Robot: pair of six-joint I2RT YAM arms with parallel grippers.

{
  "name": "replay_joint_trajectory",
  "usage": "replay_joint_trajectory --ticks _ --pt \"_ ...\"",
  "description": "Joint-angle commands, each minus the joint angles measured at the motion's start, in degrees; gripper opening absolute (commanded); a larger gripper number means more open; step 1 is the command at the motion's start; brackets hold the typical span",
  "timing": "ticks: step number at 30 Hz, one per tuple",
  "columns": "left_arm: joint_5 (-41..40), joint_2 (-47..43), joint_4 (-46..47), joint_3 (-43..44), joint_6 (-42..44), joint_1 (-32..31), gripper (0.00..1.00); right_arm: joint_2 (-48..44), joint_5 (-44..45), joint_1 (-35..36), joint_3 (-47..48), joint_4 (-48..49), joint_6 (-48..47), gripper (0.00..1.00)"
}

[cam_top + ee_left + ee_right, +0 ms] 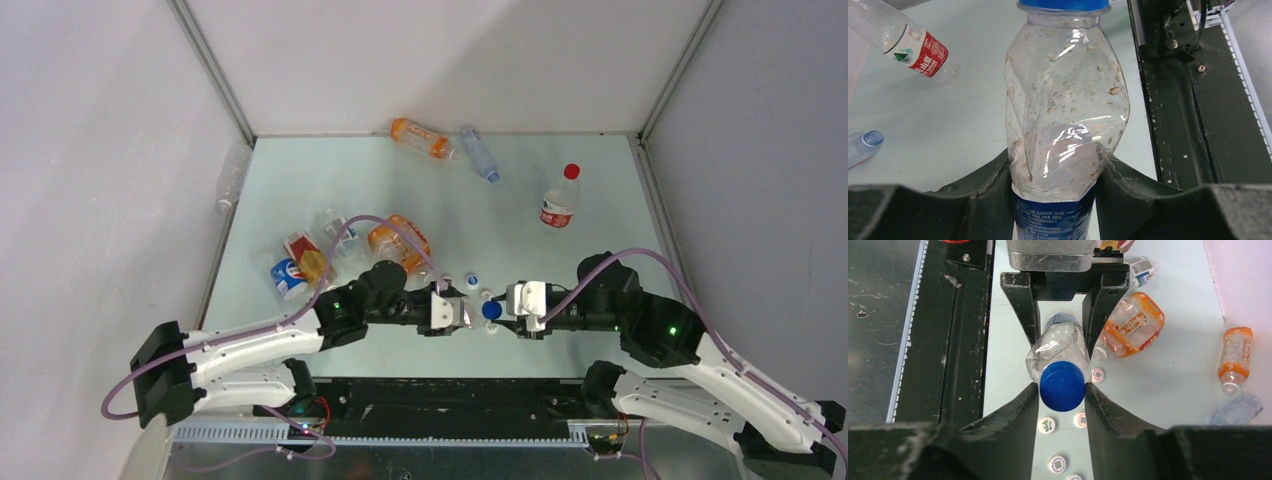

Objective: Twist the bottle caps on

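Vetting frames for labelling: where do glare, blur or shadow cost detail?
Left wrist: glare streaks the clear bottle, and its label print is soft. Right wrist: blue cap sharp, near fingers dark and blurred. Top external: even light, faint shadows on the table.

Near six o'clock on your pale green table [300, 180], both arms meet nose to nose. Your left gripper [467, 314] carries a small clear plastic bottle [474, 309] roughly upright, its blue round screw cap [490, 311] facing up, into your right gripper [498, 308]. Small white round caps [472, 280] lie just beyond. A red-capped clear bottle [559, 203] stands at two o'clock. An orange-labelled bottle [420, 137] and a bluish clear bottle [479, 153] lie at twelve. A blue Pepsi bottle [290, 278] lies at nine, among others.
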Motion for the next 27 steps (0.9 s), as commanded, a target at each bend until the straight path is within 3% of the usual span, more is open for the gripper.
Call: replay_joint_trajectory --ticks 1,3,4,6,10,15,19,21,23,27 --pt "2.5 0.2 1.1 2.8 0.4 0.1 0.30 1.4 -1.6 0.5 -0.1 2.4 0.8 0.37" --pt "2.4 0.3 1.4 2.7 0.5 0.1 0.31 1.9 -1.8 0.5 0.0 3.5 2.2 0.26" --pt "2.0 0.4 1.8 2.7 0.4 0.1 0.31 2.1 -1.3 0.5 0.0 4.0 3.8 0.14" --pt "0.1 0.5 2.7 2.6 0.1 0.0 0.31 3.0 1.3 0.6 -0.1 5.9 7.7 0.00" --pt "-9.8 0.2 8.5 0.4 -1.1 -1.3 0.31 5.0 13.0 0.6 0.0 10.7 25.0 0.00" --pt "-25.6 -0.1 18.7 -3.7 0.0 -5.1 0.31 7.9 27.8 0.7 0.0 12.1 55.4 0.00" --pt "-34.5 0.3 25.8 -6.8 -2.1 -6.4 0.31 8.2 30.2 0.7 0.0 12.0 61.7 0.00" --pt "-36.5 0.3 27.9 -7.9 -4.7 -6.4 0.31 7.3 32.2 0.7 -0.1 12.3 60.7 0.09" --pt "-37.6 0.0 29.5 -8.8 -6.9 -6.4 0.31 6.2 34.2 0.6 -0.1 12.8 58.1 0.40" --pt "-38.0 -0.1 32.0 -9.7 -11.2 -6.3 0.31 3.8 35.4 -0.1 -1.1 16.4 50.9 0.65"
